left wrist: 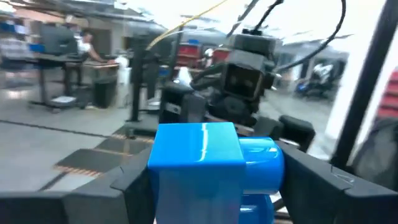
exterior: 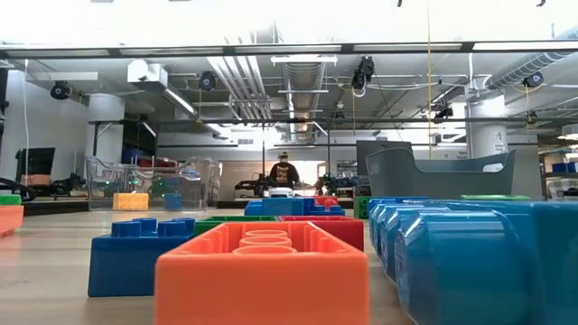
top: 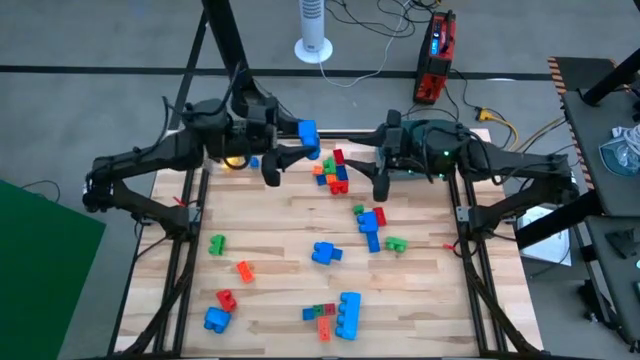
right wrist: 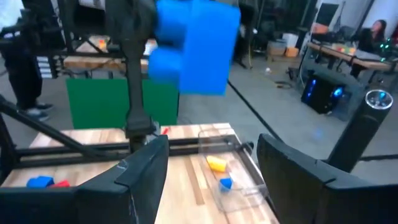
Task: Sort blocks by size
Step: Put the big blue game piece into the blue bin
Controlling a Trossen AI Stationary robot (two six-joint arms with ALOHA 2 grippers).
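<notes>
A chunky blue block [top: 307, 135] hangs in the air over the table's far edge, with my left gripper [top: 298, 142] shut on it. It fills the left wrist view [left wrist: 199, 162] and shows high in the right wrist view [right wrist: 196, 43]. My right gripper [top: 380, 178] stands open just to the right of it, over the far middle of the table, with nothing between its fingers [right wrist: 143, 180]. Other blocks lie flat on the table: a mixed pile [top: 332, 172] at the far middle, a blue and red cluster [top: 370, 222], and several more toward the near edge. My left gripper pinches the blue block by its two opposite sides [left wrist: 163, 180] between its two fingers. The fingers come in about level from the table's left. The block is lifted clear of the table, with studs [left wrist: 261, 165] sticking out sideways.
A clear box [right wrist: 227, 177] at the table's far left corner holds a small yellow and a small blue block. Loose blocks include green [top: 217, 243], orange [top: 245, 269], red [top: 226, 298] and light blue [top: 348, 314]. A grey tub [exterior: 442, 171] shows in the low view.
</notes>
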